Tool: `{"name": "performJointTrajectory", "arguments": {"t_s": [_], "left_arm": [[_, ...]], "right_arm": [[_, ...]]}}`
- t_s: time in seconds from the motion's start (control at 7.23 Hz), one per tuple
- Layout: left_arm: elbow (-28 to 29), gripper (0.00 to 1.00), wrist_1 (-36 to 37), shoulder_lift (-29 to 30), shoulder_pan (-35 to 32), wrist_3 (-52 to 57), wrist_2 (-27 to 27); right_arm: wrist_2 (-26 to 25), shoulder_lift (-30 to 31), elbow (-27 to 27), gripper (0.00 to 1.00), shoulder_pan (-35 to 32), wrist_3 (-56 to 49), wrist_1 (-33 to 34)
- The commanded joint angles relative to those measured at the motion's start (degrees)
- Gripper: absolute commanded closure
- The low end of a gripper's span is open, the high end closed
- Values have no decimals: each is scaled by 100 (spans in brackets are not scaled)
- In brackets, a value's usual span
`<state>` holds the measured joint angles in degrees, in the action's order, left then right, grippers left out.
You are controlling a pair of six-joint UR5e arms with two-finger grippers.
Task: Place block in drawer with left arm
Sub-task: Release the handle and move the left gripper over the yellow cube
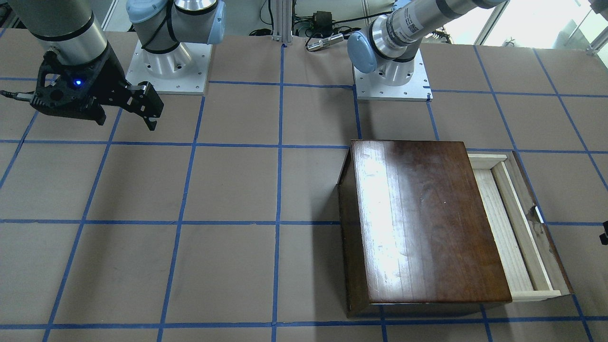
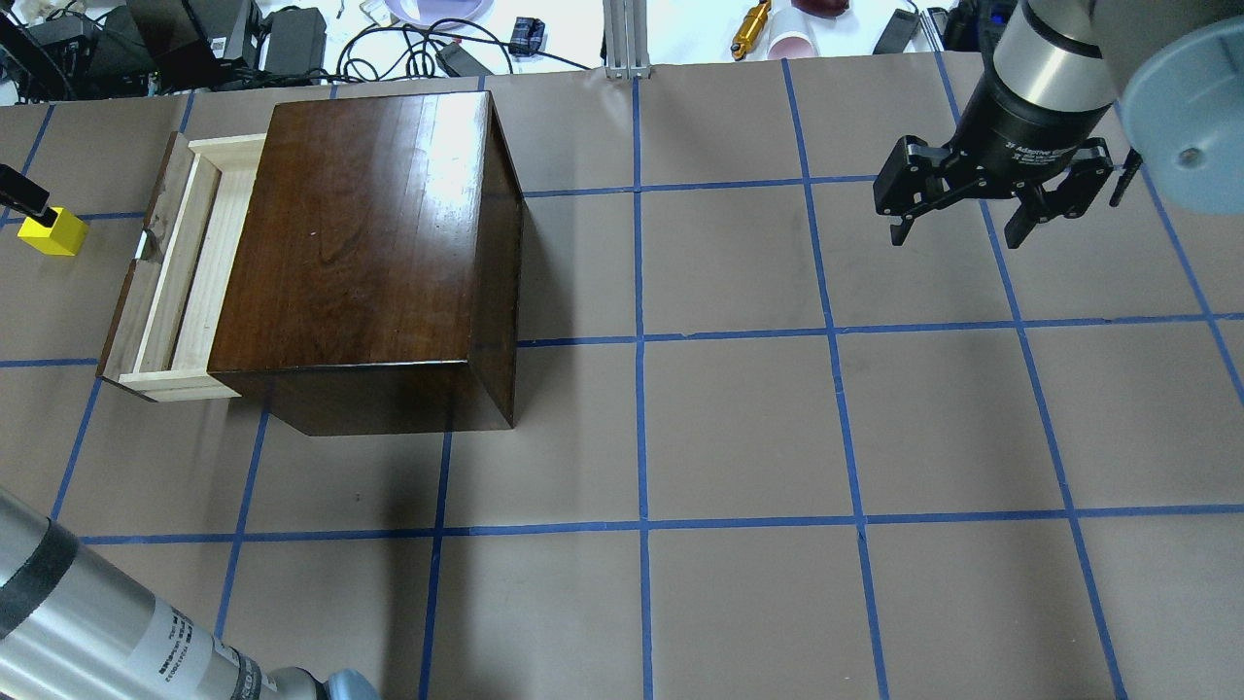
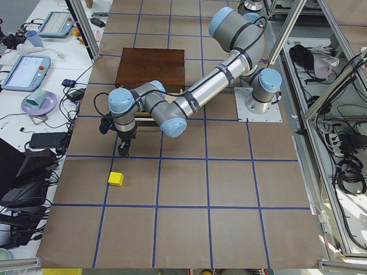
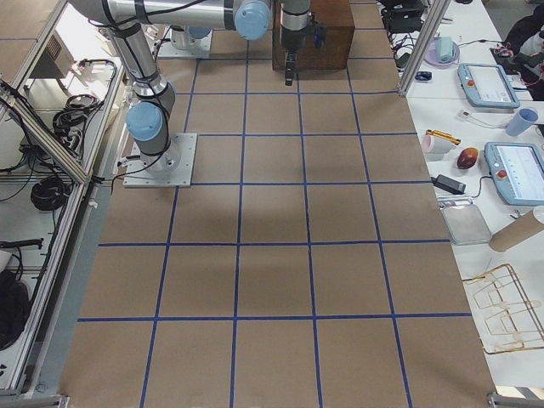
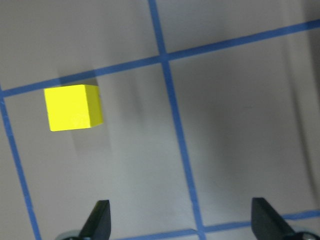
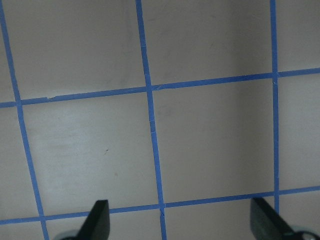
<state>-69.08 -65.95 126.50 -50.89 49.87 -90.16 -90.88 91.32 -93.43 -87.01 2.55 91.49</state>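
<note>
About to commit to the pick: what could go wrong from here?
1. The block sits off to one side of the open left pincer in the wrist view; descending straight could clip or miss it.
2. The drawer is only partly out, a narrow slot beside the cabinet; the block may catch its rim.

My table [image 2: 739,428] is brown paper ruled into squares by blue tape. The dark wooden box [image 2: 360,243] stands on it on my left side, its drawer [image 2: 194,282] standing open. The yellow block [image 2: 53,233] lies on the paper near the drawer front, not touching it. My right base plate [image 1: 190,80] and left base plate [image 1: 408,90] sit along my edge.
</note>
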Motion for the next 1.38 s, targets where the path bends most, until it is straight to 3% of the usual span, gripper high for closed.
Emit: {"name": "performJointTrajectory", "arguments": {"t_s": [0.0,0.83,1.25], "left_arm": [[192,0,511,443,192,110,42],[1158,0,539,1411,395,93,306],[1362,0,566,1701,395,67,560]], "right_arm": [[0,0,0,0,0,0,0],[0,0,0,0,0,0,0],[0,0,0,0,0,0,0]]}}
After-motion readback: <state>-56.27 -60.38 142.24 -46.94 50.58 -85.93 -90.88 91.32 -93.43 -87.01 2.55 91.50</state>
